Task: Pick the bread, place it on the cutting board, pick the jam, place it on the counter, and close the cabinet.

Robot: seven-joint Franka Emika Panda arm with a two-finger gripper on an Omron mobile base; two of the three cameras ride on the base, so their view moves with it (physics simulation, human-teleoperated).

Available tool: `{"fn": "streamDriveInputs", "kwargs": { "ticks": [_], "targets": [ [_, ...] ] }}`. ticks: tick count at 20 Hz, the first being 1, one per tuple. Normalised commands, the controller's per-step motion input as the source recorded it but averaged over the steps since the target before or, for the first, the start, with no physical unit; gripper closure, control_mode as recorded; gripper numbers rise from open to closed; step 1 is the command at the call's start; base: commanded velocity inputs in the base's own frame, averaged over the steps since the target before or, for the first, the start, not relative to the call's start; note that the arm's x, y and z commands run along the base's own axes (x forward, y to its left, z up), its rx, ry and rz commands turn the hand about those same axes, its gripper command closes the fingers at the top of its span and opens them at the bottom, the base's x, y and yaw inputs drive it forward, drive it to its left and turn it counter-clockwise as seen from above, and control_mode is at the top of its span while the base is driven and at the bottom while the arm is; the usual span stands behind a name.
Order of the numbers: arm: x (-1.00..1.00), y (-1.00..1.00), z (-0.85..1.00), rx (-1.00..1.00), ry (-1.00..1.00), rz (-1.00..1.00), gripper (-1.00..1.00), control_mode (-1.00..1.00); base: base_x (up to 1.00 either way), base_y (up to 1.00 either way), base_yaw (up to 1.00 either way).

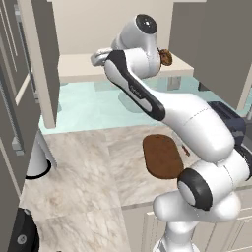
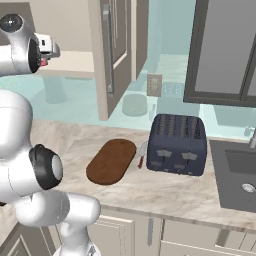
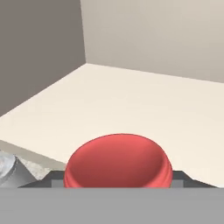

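Observation:
The jam's red lid (image 3: 117,161) sits very close in the hand view, at the front of the cream shelf (image 3: 131,105). My gripper (image 3: 117,178) is open, with a dark fingertip (image 3: 53,177) on each side of the lid; I cannot see contact. From the base views the gripper (image 1: 98,57) (image 2: 52,48) reaches into the open cabinet (image 1: 45,59), and a bit of the red jam (image 2: 44,62) shows just under it. The bread (image 1: 166,57), a brown lump, lies on the shelf to the right of the arm. Down on the counter (image 1: 88,162), the dark oval cutting board (image 1: 162,156) (image 2: 111,161) is bare.
A navy toaster (image 2: 177,144) stands right of the board, with a small red-handled utensil (image 2: 141,157) between them. A dark sink (image 2: 239,175) is set in at the far right. An open cabinet door (image 2: 111,50) hangs over the counter. A white cylinder (image 1: 37,162) stands at the left.

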Motion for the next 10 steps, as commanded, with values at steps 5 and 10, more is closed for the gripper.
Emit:
{"fn": "streamDriveInputs", "kwargs": {
  "ticks": [5,10],
  "targets": [
    [-1.00,-0.38,-0.15,0.13,-0.05,0.00,1.00,-1.00,0.00,0.00,0.00],
    [-0.72,-0.34,-0.37,0.12,0.01,-0.01,1.00,-1.00,0.00,0.00,0.00]
  ]
}}
